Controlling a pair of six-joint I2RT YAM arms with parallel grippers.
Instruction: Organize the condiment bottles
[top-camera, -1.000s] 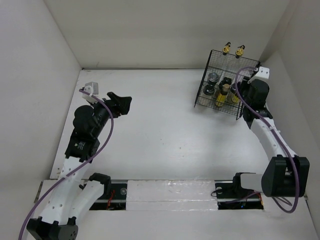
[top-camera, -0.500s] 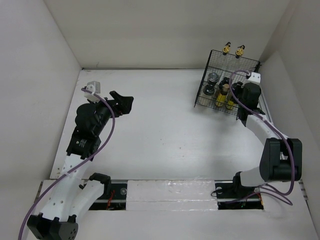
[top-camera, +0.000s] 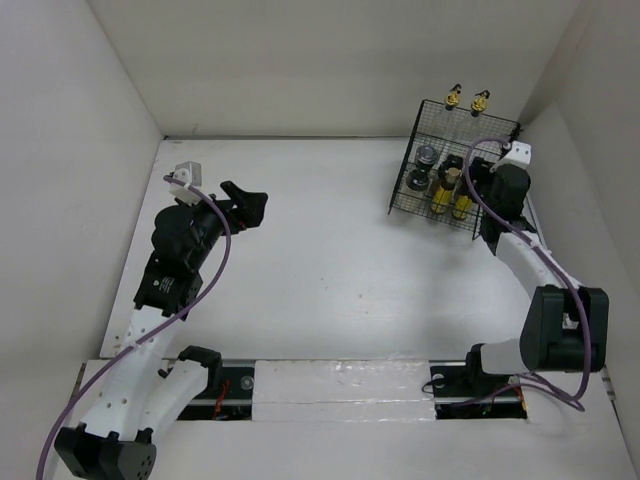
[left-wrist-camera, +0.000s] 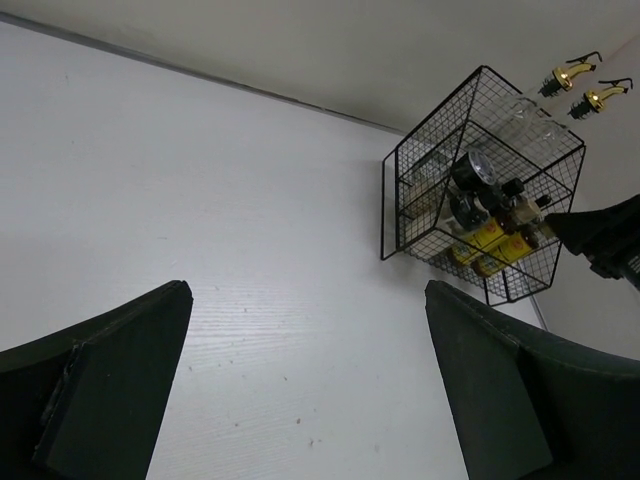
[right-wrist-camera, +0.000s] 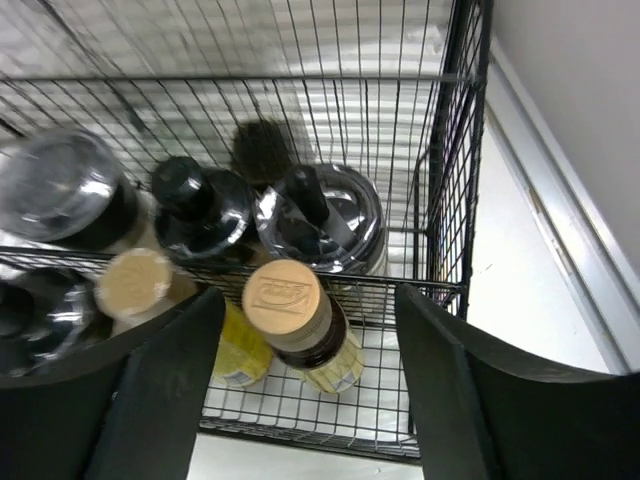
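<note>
The condiment bottles stand in the black wire rack at the far right. Two clear bottles with gold pourers rise at its back. Black-capped jars fill the middle, and two yellow tan-capped bottles sit in the front tier. My right gripper is open just above the right-hand yellow bottle, a finger on each side and neither touching it. The other yellow bottle is beside the left finger. My left gripper hangs wide open and empty over the bare table at the left.
The white side wall is close to the rack's right edge. The back wall is right behind the rack. White tabletop stretches between the two arms.
The right gripper's jaws have spread apart and let go of the yellow bottle in the rack's front tier. The left gripper's jaws have opened wider in place.
</note>
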